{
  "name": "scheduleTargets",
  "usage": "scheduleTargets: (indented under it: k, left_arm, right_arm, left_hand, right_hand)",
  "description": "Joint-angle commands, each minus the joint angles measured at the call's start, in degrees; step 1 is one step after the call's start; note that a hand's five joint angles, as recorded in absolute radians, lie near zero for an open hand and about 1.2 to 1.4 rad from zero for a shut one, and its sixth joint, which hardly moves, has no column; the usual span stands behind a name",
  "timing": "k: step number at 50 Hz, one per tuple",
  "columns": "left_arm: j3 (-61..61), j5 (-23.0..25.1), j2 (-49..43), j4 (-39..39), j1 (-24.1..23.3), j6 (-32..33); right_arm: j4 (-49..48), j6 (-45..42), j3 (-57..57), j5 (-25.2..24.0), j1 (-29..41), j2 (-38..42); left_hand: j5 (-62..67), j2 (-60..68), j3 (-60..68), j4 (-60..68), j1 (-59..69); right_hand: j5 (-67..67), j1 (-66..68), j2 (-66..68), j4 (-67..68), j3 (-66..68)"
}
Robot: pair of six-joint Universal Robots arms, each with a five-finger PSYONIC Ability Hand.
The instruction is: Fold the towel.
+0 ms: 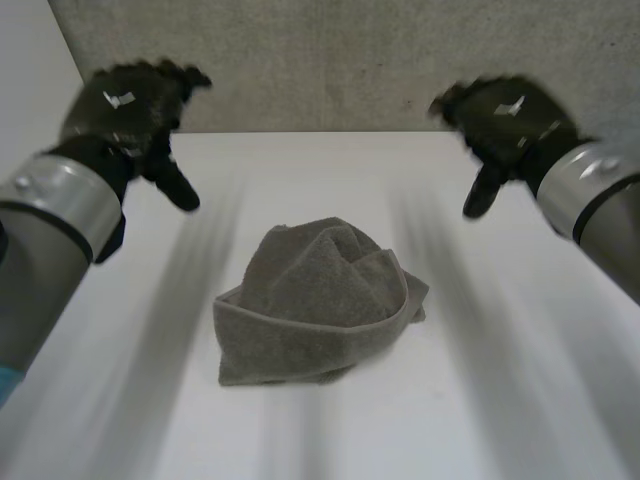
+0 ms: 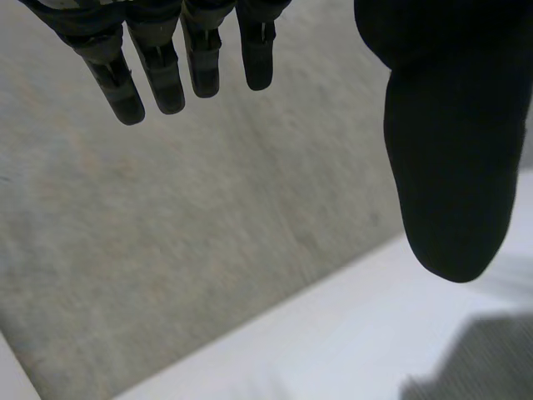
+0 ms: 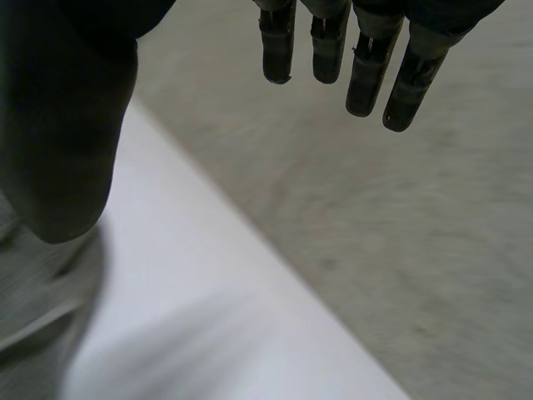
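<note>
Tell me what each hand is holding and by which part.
Nothing is held. The left hand and the right hand are both open, fingers straight, apart from the towel, which lies crumpled on the table.

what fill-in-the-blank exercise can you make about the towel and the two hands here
1. The crumpled towel on the white table is ____ in colour.
2. The left hand has straight fingers and holds ____.
3. The right hand, raised above the table, is ____ rather than shut.

Missing words: grey; nothing; open.
</note>
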Motion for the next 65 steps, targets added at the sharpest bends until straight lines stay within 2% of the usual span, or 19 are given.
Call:
scheduleTargets:
  k: [1, 6, 12, 22, 25, 27, 28, 29, 30, 31, 34, 37, 40, 42, 43, 44, 47, 55, 65]
  left_arm:
    - [-10.26, 9.69, 0.07, -1.73, 0.76, 14.28]
    - [-16.60, 14.35, -0.89, -1.56, 3.21, 20.89]
    - [-19.95, 19.02, -6.07, -0.50, 4.71, 23.10]
    - [-20.13, 18.94, -12.93, 1.07, 4.80, 23.37]
    - [-20.13, 18.67, -14.25, 4.24, 4.80, 23.37]
    - [-20.22, 18.67, -15.04, 8.35, 4.72, 23.37]
    - [-20.22, 18.67, -15.05, 8.37, 4.71, 23.37]
    - [-20.13, 18.67, -15.31, 10.46, 4.71, 23.37]
    - [-20.13, 18.67, -15.31, 10.48, 4.71, 23.37]
    - [-19.96, 18.59, -15.48, 12.75, 4.71, 23.37]
    - [-18.37, 18.23, -15.48, 17.60, 4.54, 23.63]
    - [-12.93, 15.77, -14.78, 22.96, 3.57, 24.78]
    - [-4.31, 9.97, -12.94, 28.59, 1.64, 24.69]
    - [3.56, 2.46, -10.58, 35.58, -0.55, 23.73]
    - [3.60, 2.41, -10.56, 35.62, -0.56, 23.72]
    - [6.30, -1.42, -9.61, 40.06, -1.34, 22.50]
    - [8.08, -6.97, -8.02, 47.71, -2.40, 18.56]
    - [-3.05, -6.99, -6.96, 46.43, -3.46, 17.30]
    - [-21.19, -7.08, -12.14, 46.17, -1.88, 18.01]
  right_arm:
    - [11.22, -18.66, 4.64, -10.08, -0.06, 1.65]
    - [7.74, -19.13, 9.20, -13.15, 0.03, 3.22]
    - [-2.10, -19.74, 16.06, -17.56, -0.33, 6.91]
    - [-9.07, -19.39, 17.83, -18.00, 0.47, 14.22]
    - [-11.88, -19.04, 17.13, -17.56, 0.47, 16.24]
    - [-13.55, -18.86, 16.69, -17.39, 0.47, 16.94]
    - [-15.46, -18.34, 16.08, -17.04, 0.64, 17.55]
    - [-16.79, -17.03, 15.38, -16.69, 0.73, 17.82]
    - [-16.80, -17.02, 15.37, -16.68, 0.73, 17.82]
    - [-17.93, -15.28, 14.59, -16.33, 0.90, 17.99]
    - [-20.04, -11.06, 10.48, -14.93, 1.25, 18.00]
    - [-21.89, -7.80, 1.88, -10.56, 1.61, 15.99]
    - [-23.48, -5.94, -2.74, -7.10, 1.61, 13.34]
    - [-27.26, -3.13, -6.16, -3.76, 1.70, 10.35]
    - [-33.79, 1.13, -8.43, -0.80, 1.61, 7.39]
    - [-38.90, 5.35, -9.06, 0.88, 1.43, 5.27]
    - [-41.23, 8.21, -8.98, 0.98, 0.99, 3.76]
    - [-32.27, 9.53, -3.70, -2.09, 1.43, 3.23]
    - [-22.44, -2.58, 10.52, -6.75, 1.52, 7.80]
  left_hand:
    - [5.55, 5.57, 5.66, 5.69, 5.55]
    - [7.23, 7.26, 7.35, 7.37, 7.24]
    - [7.56, 7.59, 7.68, 7.71, 7.57]
    - [12.27, 12.30, 12.38, 12.41, 12.27]
    - [25.57, 25.59, 25.68, 25.71, 25.57]
    - [51.68, 51.71, 51.80, 51.83, 51.69]
    - [51.81, 51.84, 51.92, 51.95, 51.81]
    - [61.97, 61.99, 62.08, 62.11, 61.97]
    - [62.07, 62.10, 62.18, 62.21, 62.07]
    - [65.54, 65.57, 65.66, 65.69, 65.55]
    - [65.58, 65.61, 65.69, 65.72, 65.58]
    - [65.58, 65.61, 65.69, 65.72, 65.58]
    - [65.58, 65.61, 65.69, 65.72, 65.58]
    - [65.58, 65.61, 65.69, 65.72, 65.58]
    - [65.58, 65.61, 65.69, 65.72, 65.58]
    - [65.58, 65.61, 65.69, 65.72, 65.58]
    - [65.58, 65.61, 65.69, 65.72, 65.58]
    - [65.58, 65.61, 65.69, 65.72, 65.58]
    - [65.58, 65.61, 65.69, 65.72, 65.58]
  right_hand:
    - [-2.53, -2.21, -3.38, -4.07, -3.28]
    - [0.20, 0.52, -0.65, -1.34, -0.55]
    - [1.38, 1.69, 0.53, -0.16, 0.63]
    - [15.34, 15.66, 14.50, 13.80, 14.60]
    - [25.10, 25.42, 24.26, 23.56, 24.36]
    - [33.68, 34.00, 32.83, 32.14, 32.93]
    - [44.67, 44.99, 43.83, 43.13, 43.93]
    - [53.27, 53.59, 52.43, 51.73, 52.53]
    - [53.36, 53.68, 52.52, 51.82, 52.62]
    - [64.35, 64.67, 63.51, 62.81, 63.61]
    - [66.59, 66.91, 65.74, 65.05, 65.85]
    - [66.59, 66.91, 65.74, 65.05, 65.85]
    - [66.59, 66.91, 65.74, 65.05, 65.85]
    - [66.59, 66.91, 65.74, 65.05, 65.85]
    - [66.59, 66.91, 65.74, 65.05, 65.85]
    - [66.59, 66.91, 65.74, 65.05, 65.85]
    - [66.59, 66.91, 65.74, 65.05, 65.85]
    - [66.59, 66.91, 65.74, 65.05, 65.85]
    - [66.59, 66.91, 65.74, 65.05, 65.85]
